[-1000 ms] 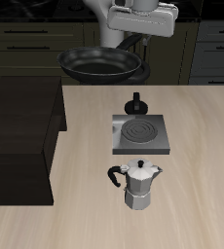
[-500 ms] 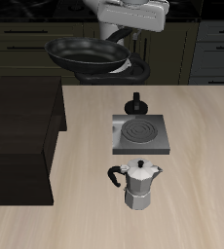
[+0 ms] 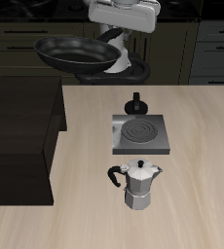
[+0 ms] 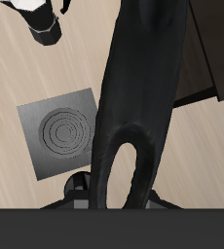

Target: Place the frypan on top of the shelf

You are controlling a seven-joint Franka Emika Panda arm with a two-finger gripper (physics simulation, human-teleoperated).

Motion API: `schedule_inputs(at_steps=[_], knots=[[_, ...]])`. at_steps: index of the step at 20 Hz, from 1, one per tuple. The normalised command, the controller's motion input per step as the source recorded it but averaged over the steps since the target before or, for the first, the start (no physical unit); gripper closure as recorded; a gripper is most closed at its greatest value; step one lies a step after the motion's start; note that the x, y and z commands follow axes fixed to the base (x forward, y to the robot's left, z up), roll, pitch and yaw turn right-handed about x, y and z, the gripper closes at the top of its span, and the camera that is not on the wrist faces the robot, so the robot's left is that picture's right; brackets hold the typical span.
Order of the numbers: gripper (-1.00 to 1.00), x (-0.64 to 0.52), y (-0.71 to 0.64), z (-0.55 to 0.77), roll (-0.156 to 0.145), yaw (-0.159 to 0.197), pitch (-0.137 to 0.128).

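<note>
1. Gripper [image 3: 124,37]: I hold it clamped on the long straight handle of the round, glossy black frypan [image 3: 75,53], carried level in the air.
2. Silver moka pot [image 3: 138,185], near the front edge.
3. Flat grey square stove plate [image 3: 138,134], mid-table.
4. Dark stepped shelf [image 3: 21,136], lying below the pan, apart.

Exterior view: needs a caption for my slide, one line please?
Gripper carries the frypan in the air, short of the dark shelf.

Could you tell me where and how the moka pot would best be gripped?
Take the moka pot from above, claw closing across its narrow waist or faceted upper body. It stands upright in the open, and its black handle juts to one side, so set the fingers across the other two sides.
</note>
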Motion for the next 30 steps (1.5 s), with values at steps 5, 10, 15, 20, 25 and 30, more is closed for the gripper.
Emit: schedule_inputs(at_steps=[5,10,15,20,25,30], knots=[[1.00,0.10,-0.27,0.07,-0.046,-0.027,-0.008],[1.00,0.13,-0.32,0.08,-0.053,-0.032,-0.002],[1.00,0.15,-0.29,0.06,-0.070,-0.013,-0.001],[1.00,0.14,-0.15,-0.01,-0.033,-0.012,0.021],[1.00,0.08,-0.08,-0.01,-0.023,0.000,0.006],[1.00,0.08,-0.02,-0.03,0.006,0.007,0.005]])
